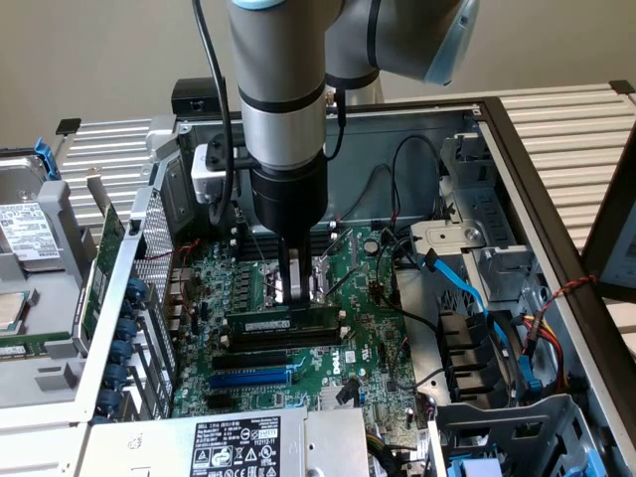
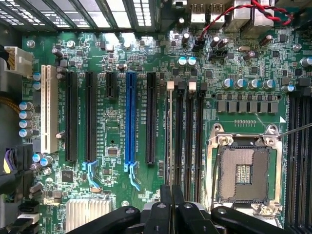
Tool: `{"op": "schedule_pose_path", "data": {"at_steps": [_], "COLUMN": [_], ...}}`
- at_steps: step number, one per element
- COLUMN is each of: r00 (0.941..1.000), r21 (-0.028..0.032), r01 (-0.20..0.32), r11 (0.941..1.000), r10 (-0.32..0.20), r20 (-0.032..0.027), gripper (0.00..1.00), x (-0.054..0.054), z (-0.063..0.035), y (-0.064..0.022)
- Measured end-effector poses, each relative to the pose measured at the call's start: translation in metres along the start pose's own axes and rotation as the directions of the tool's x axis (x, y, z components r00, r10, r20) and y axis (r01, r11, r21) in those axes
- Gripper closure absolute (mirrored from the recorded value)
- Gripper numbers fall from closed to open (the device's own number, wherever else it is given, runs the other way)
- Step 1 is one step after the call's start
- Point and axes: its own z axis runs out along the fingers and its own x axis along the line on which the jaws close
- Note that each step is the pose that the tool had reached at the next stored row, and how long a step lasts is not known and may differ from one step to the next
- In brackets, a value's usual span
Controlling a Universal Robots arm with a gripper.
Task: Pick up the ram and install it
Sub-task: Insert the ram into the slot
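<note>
1. In the exterior view, the arm (image 1: 283, 119) is reaching straight down into an open computer case (image 1: 397, 129). Its 2 fingers (image 1: 286, 260) are standing closed almost together, with their tips meeting the top edge of the ram (image 1: 283, 325).
2. The ram is standing upright on its long edge directly under the fingers, sitting in a memory slot on the motherboard (image 1: 328, 373). Whether the fingers are pinching it or only pressing on it cannot be told.
3. A black slot (image 1: 268, 356) and a blue slot (image 1: 253, 378) are lying just in front of the ram, lower than the fingers.
4. In the wrist view, the fingers (image 2: 166, 204) are pressing together. The ram (image 2: 170, 136) is showing edge-on as a thin line running away from their tips.
5. The blue slot (image 2: 130, 117) is lying near the fingers on 1 side, and the open CPU socket (image 2: 243, 173) is lying on the other.
</note>
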Motion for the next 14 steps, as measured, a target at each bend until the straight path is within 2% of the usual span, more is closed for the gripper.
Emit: {"op": "schedule_pose_path", "data": {"at_steps": [14], "r00": [0.9999], "r21": [0.0038], "r01": [-0.012], "r11": [0.9999], "r10": [0.012], "r20": [-0.0002], "gripper": [0.87], "x": [-0.0003], "z": [0.0006], "y": [0.0001]}}
